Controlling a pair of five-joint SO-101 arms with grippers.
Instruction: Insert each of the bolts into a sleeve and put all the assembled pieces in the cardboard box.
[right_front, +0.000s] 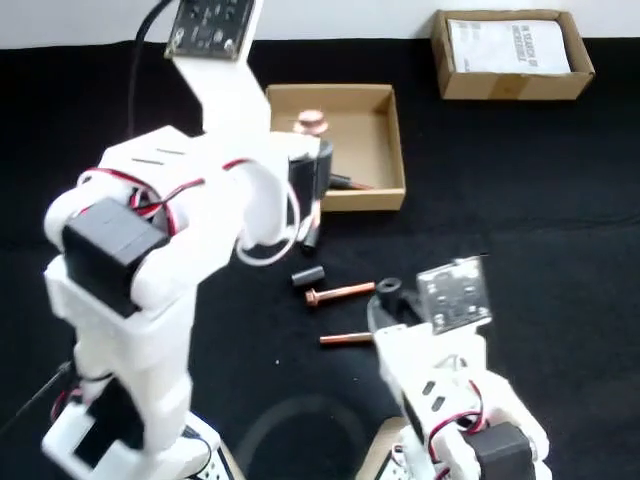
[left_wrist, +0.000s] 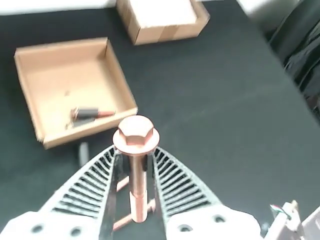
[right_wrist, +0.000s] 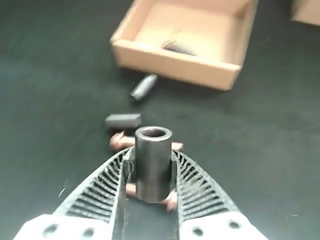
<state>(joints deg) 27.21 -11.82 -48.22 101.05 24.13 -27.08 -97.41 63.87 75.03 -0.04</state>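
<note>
Two stiff, light, likely slippery metal parts sat clamped: the left gripper (left_wrist: 135, 152) pinched a copper bolt (left_wrist: 136, 136) below its head, the right gripper (right_wrist: 151, 154) a sleeve (right_wrist: 152, 165) mid-barrel.

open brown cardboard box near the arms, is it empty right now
No, a dark cylindrical sleeve with a copper bolt in it lies on the floor of the open brown cardboard box.

High camera overlooking table (right_front: 560, 260), wrist cameras close, low, sharing cardboard box (right_front: 375, 198)
</note>
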